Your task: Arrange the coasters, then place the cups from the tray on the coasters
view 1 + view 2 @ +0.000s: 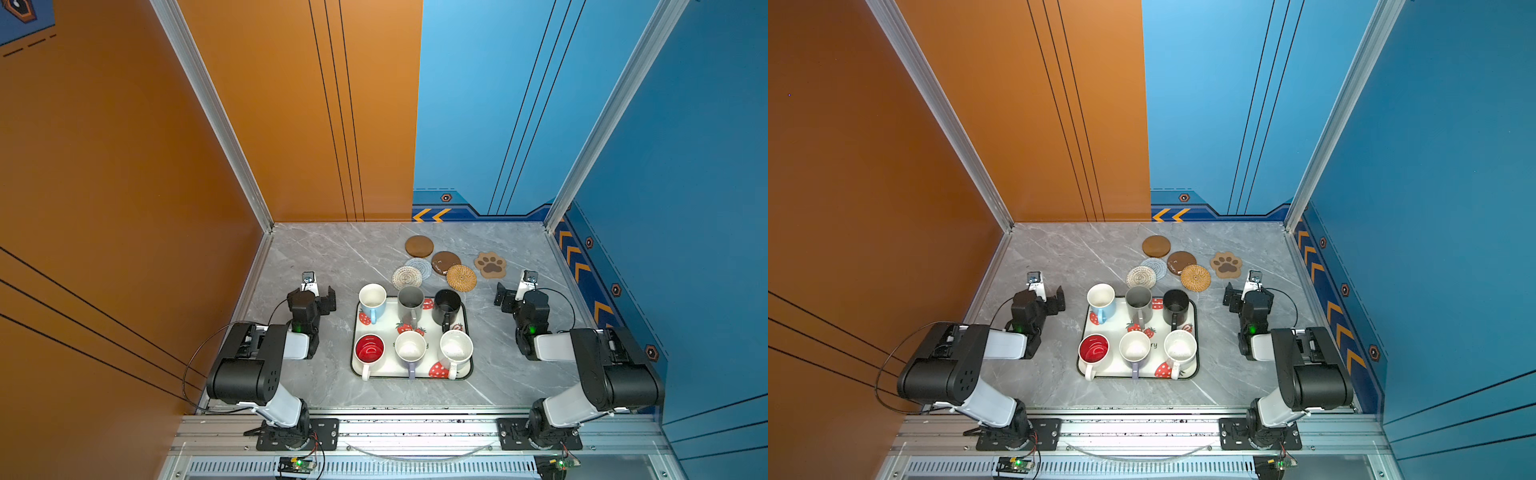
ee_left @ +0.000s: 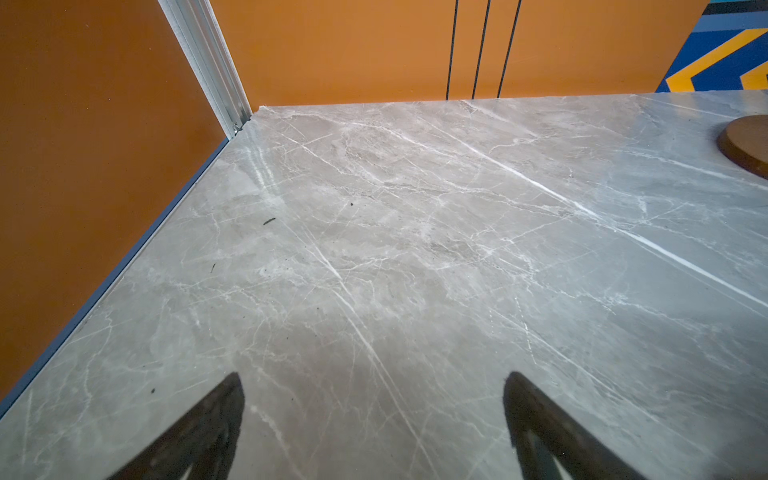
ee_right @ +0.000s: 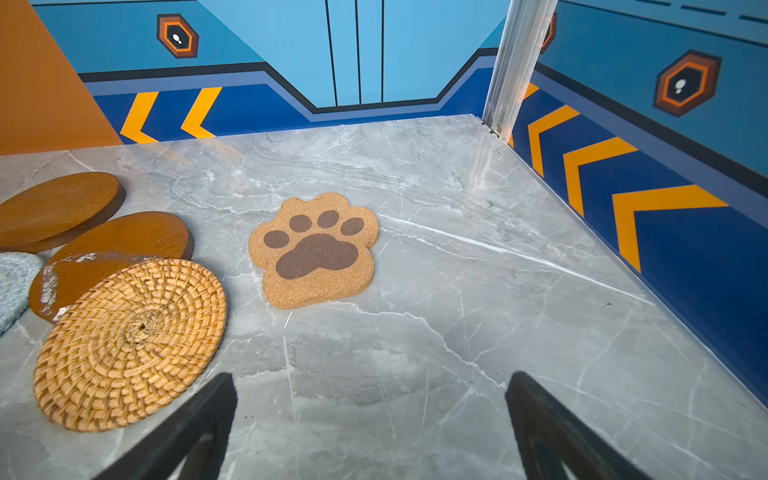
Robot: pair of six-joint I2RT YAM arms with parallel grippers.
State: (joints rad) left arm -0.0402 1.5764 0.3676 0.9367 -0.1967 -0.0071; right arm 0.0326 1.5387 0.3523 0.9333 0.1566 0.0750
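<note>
On tray [image 1: 388, 327], centre of table [image 1: 324, 257]: six upright cups [image 1: 411, 348], two rows of three. At tray's twelve o'clock: coasters [image 1: 445, 262], clustered, some overlapping. At nine and three: left gripper [image 1: 327, 300], right gripper [image 1: 503, 296], spread wide, empty.

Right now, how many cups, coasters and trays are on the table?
Cups: 6
Coasters: 6
Tray: 1
Total: 13
</note>
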